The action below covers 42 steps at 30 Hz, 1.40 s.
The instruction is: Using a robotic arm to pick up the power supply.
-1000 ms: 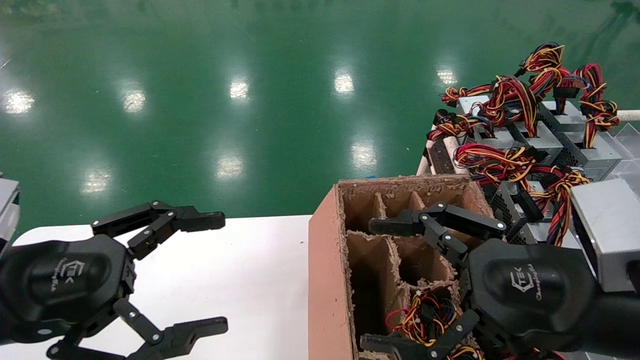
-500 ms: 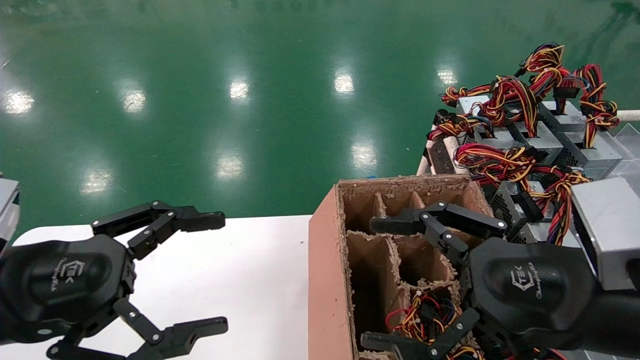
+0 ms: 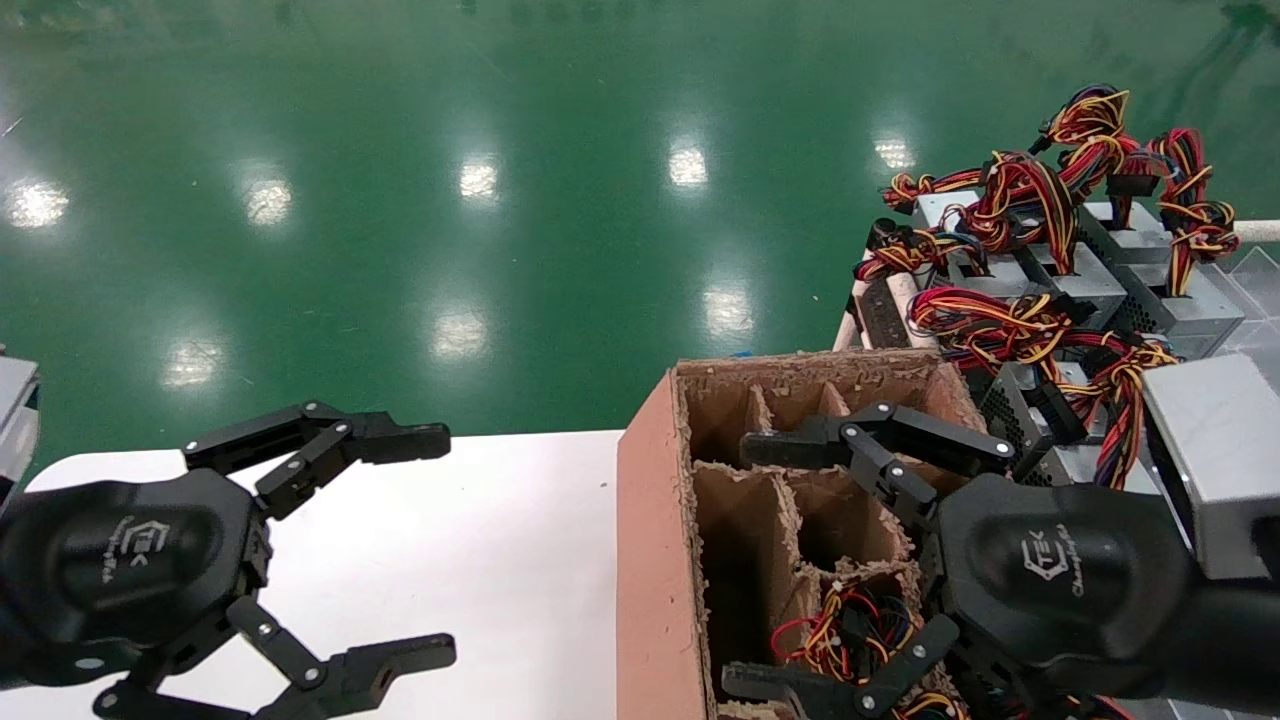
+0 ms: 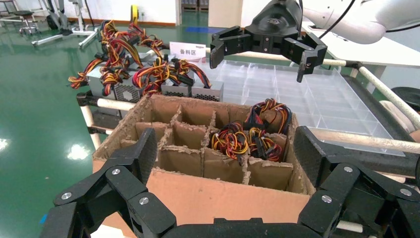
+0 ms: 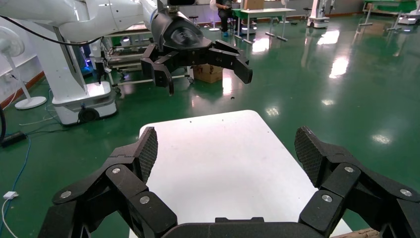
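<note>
Several grey power supplies [image 3: 1090, 285] with red, yellow and black cable bundles lie on a rack at the far right. More cable bundles [image 3: 845, 630] [image 4: 247, 139] stick out of the near compartments of a divided cardboard box [image 3: 655, 560]. My right gripper [image 3: 745, 568] hovers open over that box, one finger above a far compartment and the other above the bundles. It holds nothing. In its own wrist view the right gripper [image 5: 225, 153] faces the white table. My left gripper [image 3: 440, 545] [image 4: 227, 156] hangs open and empty over the white table [image 3: 500, 540], facing the box's side.
The box [image 4: 213, 193] stands at the table's right end, with the rack of power supplies [image 4: 148, 84] behind it. A clear plastic compartment tray [image 4: 317, 94] lies beyond the box. Green floor stretches past the table's far edge.
My right gripper has sunk very slightly over the box. The left gripper has not moved.
</note>
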Each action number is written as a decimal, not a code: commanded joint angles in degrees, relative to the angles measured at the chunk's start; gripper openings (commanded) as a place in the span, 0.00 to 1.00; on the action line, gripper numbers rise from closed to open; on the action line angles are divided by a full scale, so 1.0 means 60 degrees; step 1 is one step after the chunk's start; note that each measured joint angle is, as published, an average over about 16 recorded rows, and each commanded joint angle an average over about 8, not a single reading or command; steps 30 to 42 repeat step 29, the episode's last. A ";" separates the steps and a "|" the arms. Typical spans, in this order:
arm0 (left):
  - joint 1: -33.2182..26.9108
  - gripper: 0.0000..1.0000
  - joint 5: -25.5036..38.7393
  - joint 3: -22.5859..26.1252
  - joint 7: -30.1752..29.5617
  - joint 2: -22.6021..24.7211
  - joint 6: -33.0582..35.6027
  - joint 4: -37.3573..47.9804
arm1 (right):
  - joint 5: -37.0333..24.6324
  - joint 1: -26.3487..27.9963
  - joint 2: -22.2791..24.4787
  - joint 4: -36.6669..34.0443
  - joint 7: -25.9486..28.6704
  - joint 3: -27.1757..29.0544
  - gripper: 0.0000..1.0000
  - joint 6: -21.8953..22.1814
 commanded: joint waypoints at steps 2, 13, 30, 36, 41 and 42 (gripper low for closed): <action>0.0000 1.00 0.0000 0.0000 0.0000 0.0000 0.0000 0.0000 | -0.0001 0.0002 0.0000 -0.0002 0.0000 0.0000 1.00 0.0000; 0.0000 1.00 0.0000 0.0000 0.0000 0.0000 0.0000 0.0000 | -0.0001 0.0003 0.0000 -0.0002 -0.0001 0.0000 1.00 0.0000; 0.0000 1.00 0.0000 0.0000 0.0000 0.0000 0.0000 0.0000 | -0.0001 0.0003 0.0000 -0.0002 0.0000 0.0000 1.00 0.0000; 0.0000 1.00 0.0000 0.0000 0.0000 0.0000 0.0000 0.0000 | -0.0001 0.0003 0.0000 -0.0002 0.0000 0.0000 1.00 0.0000; 0.0000 1.00 0.0000 0.0000 0.0000 0.0000 0.0000 0.0000 | -0.0001 0.0003 0.0000 -0.0002 0.0000 0.0000 1.00 0.0000; 0.0000 1.00 0.0000 0.0000 0.0000 0.0000 0.0000 0.0000 | -0.0001 0.0003 0.0000 -0.0002 0.0000 0.0000 1.00 0.0000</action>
